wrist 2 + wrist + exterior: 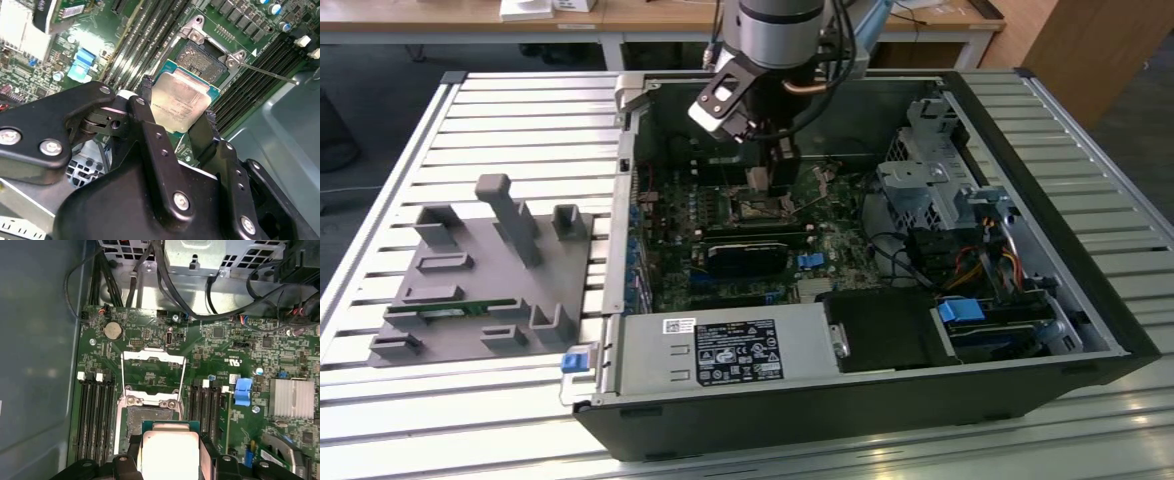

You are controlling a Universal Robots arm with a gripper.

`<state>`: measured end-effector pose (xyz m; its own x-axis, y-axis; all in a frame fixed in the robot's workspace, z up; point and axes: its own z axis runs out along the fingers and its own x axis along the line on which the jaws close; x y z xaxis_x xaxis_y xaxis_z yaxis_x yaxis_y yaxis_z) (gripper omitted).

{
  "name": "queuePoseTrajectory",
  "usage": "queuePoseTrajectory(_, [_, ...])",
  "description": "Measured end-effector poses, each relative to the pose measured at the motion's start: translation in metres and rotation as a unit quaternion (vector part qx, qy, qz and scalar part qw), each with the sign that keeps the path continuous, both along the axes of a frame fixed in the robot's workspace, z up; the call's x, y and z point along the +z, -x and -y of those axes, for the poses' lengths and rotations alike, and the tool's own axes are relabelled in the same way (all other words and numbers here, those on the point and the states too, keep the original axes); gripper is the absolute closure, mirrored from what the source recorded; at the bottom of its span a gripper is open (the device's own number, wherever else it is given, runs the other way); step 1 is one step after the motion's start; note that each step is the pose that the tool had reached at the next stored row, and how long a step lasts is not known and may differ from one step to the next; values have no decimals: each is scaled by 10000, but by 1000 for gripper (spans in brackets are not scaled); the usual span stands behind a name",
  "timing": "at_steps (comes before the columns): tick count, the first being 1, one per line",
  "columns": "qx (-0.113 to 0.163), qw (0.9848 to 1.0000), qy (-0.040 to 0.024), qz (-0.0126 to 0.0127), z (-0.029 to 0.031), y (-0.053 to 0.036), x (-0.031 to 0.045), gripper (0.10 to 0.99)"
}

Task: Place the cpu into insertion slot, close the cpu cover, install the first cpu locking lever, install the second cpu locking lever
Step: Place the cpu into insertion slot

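Observation:
My gripper [177,104] is shut on the cpu [181,100], a flat square chip with a pale silvery top, pinched at two opposite edges by the black fingers [146,90]. In both wrist views the chip hangs just above and slightly off the insertion slot [202,59], a dark square socket with a metal rim on the green board. In the first wrist view the cpu [170,452] overlaps the edge of the insertion slot [149,419]. The cpu cover [152,356] lies flipped open beyond the socket, with thin lever rods [122,377] along its sides. The exterior view shows the gripper [774,188] low inside the case.
Black memory slots [95,415] flank the socket on both sides. A finned heatsink [292,399] and a blue clip [242,391] sit nearby. Case walls [1014,150], a drive cage [927,185] and the power supply [720,352] surround the board. A grey fixture [487,275] lies outside.

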<state>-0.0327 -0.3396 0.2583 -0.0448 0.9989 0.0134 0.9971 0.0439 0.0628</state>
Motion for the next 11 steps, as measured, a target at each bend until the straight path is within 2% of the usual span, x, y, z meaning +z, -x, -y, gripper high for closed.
queuePoseTrajectory(8, [-134, 9999, -1, 0, -65, 0, -114, 545])
queuePoseTrajectory(11, [-133, 9999, -1, -3, -68, 0, -168, 545])
